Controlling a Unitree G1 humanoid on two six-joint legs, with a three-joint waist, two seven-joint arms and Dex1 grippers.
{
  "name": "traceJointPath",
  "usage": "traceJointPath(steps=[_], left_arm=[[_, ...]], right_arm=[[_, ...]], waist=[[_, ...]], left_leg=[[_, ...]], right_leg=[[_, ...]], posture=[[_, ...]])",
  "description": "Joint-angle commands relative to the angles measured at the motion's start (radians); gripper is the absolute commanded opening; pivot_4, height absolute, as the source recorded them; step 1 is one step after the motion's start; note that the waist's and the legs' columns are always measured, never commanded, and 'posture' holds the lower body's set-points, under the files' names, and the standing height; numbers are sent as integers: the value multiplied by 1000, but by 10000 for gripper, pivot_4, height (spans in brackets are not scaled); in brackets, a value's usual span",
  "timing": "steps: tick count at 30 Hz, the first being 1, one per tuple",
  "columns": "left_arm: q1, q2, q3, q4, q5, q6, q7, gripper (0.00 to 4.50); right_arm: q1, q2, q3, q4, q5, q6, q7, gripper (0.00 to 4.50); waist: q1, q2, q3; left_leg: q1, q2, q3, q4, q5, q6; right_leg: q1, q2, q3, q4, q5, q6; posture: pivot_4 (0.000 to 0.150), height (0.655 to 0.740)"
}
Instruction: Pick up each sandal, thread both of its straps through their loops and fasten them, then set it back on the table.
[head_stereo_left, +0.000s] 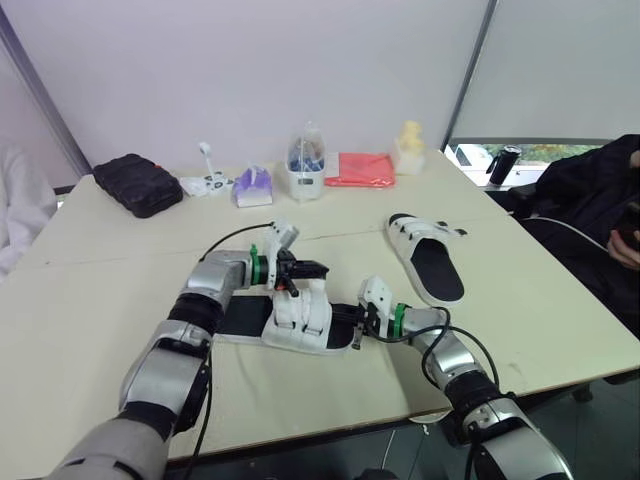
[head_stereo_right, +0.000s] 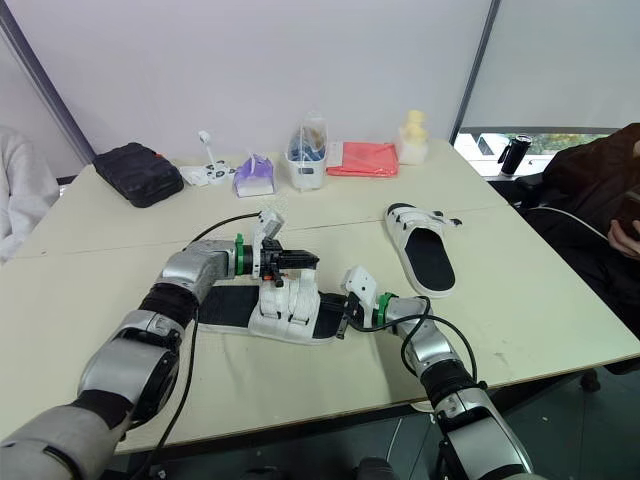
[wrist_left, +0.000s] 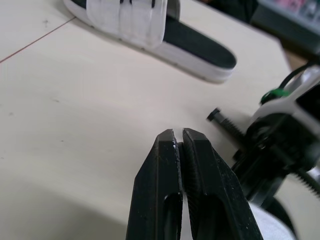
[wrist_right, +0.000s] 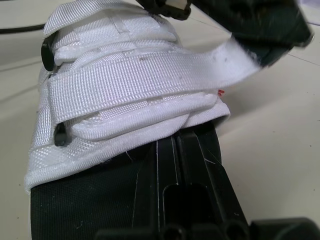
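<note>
**A:** Sandal (head_stereo_left: 297, 322) lies flat close to the middle of the counter's (head_stereo_left: 100, 300) near edge. The other sandal (head_stereo_left: 430, 258) is well apart from it, toward the right edge.

**B:** We have the left end effector (wrist_left: 178, 136) clenched on the tip of one white strap (wrist_right: 150, 75), which is drawn out across the upper.

**A:** The right end effector (wrist_right: 176, 145) is clenched too, with its tips over the footbed at the edge of the upper. We cannot tell whether it nips the sole.

**B:** We judge this to be the fastening pull. We should hold the strap taut and square to the upper, lay it down along its own line, and press it before we let go.

**A:** Agreed. The right must brace firmly, or the sandal will likely slide with our pull and the strap will seat crooked.
</note>
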Motion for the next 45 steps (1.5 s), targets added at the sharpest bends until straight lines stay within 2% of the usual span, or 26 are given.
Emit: traceJointPath(steps=[1,2,5,9,11,15,18,21,22,23,28,29,33,36,37,41,45], left_arm=[[-28,9,-43,95,101,-105,-7,703],[-40,6,-41,118,104,-108,-18,703],[-79,-2,-5,166,88,-100,-36,10874],[-123,29,54,157,68,-130,-32,31250],[-159,68,129,145,19,-89,-9,40898],[-86,178,229,-49,-111,150,-126,40898],[95,284,225,-307,-153,317,-158,40898],[259,363,286,-535,-252,521,-124,40898],[316,382,318,-608,-290,586,-103,43083],[368,399,344,-677,-333,651,-92,43083],[569,407,418,-939,-452,794,3,43083],[590,398,421,-967,-457,791,30,43083],[618,335,413,-1012,-498,798,104,43083],[617,317,391,-1015,-513,802,126,43083],[614,309,378,-1007,-508,792,136,43083],[566,255,320,-920,-502,760,136,43083],[504,228,259,-849,-506,753,94,43083]], right_arm=[[69,0,63,142,-104,68,-30,0],[70,0,63,141,-103,68,-31,0],[70,2,62,141,-103,67,-34,0],[69,3,61,140,-104,65,-36,0],[70,2,60,135,-102,67,-36,0],[76,-5,55,123,-97,65,-31,0],[72,-11,48,118,-91,65,-24,0],[64,-20,41,116,-84,65,-16,0],[62,-24,39,116,-84,63,-12,0],[61,-29,38,115,-85,61,-8,0],[61,-74,28,64,-79,40,18,0],[61,-83,20,45,-73,24,19,0],[111,-175,-27,-263,-3,77,59,0],[150,-223,-47,-405,16,147,51,0],[167,-244,-56,-455,21,170,50,0],[283,-364,-155,-709,58,299,13,0],[376,-431,-241,-865,90,400,-29,0]], waist=[[0,0,0],[0,0,0],[-2,0,0],[-3,0,0],[-3,-1,0],[-13,1,1],[-17,7,-1],[-16,8,1],[-14,6,1],[-11,5,3],[9,5,6],[16,6,6],[56,12,12],[57,11,12],[57,12,13],[61,12,16],[57,6,22]], left_leg=[[0,0,0,0,0,0],[1,0,0,0,0,0],[1,0,0,0,0,0],[-1,0,-1,-1,0,0],[-1,0,-1,0,0,0],[-1,0,-1,-1,0,0],[1,0,-2,-2,-1,-1],[2,-1,-3,-2,-1,-1],[0,-1,-3,-1,-1,-1],[-1,-1,-4,0,-1,-1],[0,-1,-5,1,-1,-2],[0,-2,-5,1,-1,-2],[-6,-3,-5,1,-1,-2],[-23,-4,-5,2,0,-3],[-26,-5,-5,2,5,-11],[-38,-8,-5,3,5,-12],[-39,-8,-4,3,5,-12]], right_leg=[[0,0,0,0,0,0],[0,0,0,0,0,0],[2,0,0,0,-2,4],[0,1,0,1,-2,3],[0,1,0,2,0,0],[-2,2,1,2,0,1],[-1,3,1,2,0,0],[-1,1,4,3,0,0],[-2,1,4,3,0,0],[-3,2,4,4,0,-1],[-1,0,3,0,-2,-5],[-1,0,3,-1,-2,-5],[-4,-2,2,-3,-2,-5],[-18,-4,0,-1,1,0],[-21,-5,0,0,1,0],[-31,-7,-1,-2,1,0],[-32,-7,-1,-2,1,0]], posture=[[1500,7400],[1500,7400],[1500,7400],[1500,7400],[1500,7400],[1500,7400],[1500,7400],[1500,7400],[1500,7400],[1500,7400],[1500,7400],[1500,7400],[1500,7400],[1500,7400],[1500,7400],[1500,7400],[1500,7400]])
